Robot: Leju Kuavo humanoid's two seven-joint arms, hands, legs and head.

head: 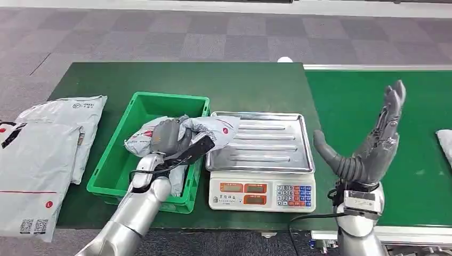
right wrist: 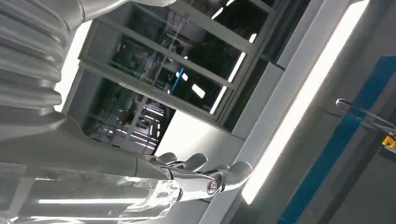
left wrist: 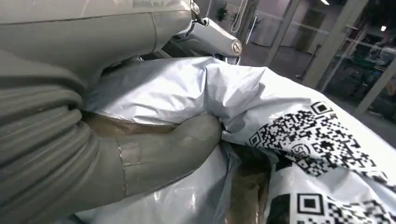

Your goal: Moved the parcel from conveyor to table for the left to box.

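Observation:
A crumpled grey parcel (head: 213, 129) with red marks hangs over the right rim of the green bin (head: 120, 149), partly above the scale's steel tray (head: 266, 141). My left hand (head: 169, 137) grips it from above. In the left wrist view its thumb (left wrist: 177, 144) presses into the grey wrapping (left wrist: 182, 88), which carries QR codes. My right hand (head: 368, 144) is raised over the green conveyor belt (head: 362, 96) with fingers spread upward and nothing in it. The right wrist view shows its fingers (right wrist: 205, 177) against the ceiling.
Two grey mail bags (head: 48, 144) lie on the green table at the left. A white scale (head: 261, 193) with a keypad stands between bin and conveyor. Another grey parcel (head: 445, 143) lies at the belt's right edge. A small white object (head: 285, 60) sits at the table's far edge.

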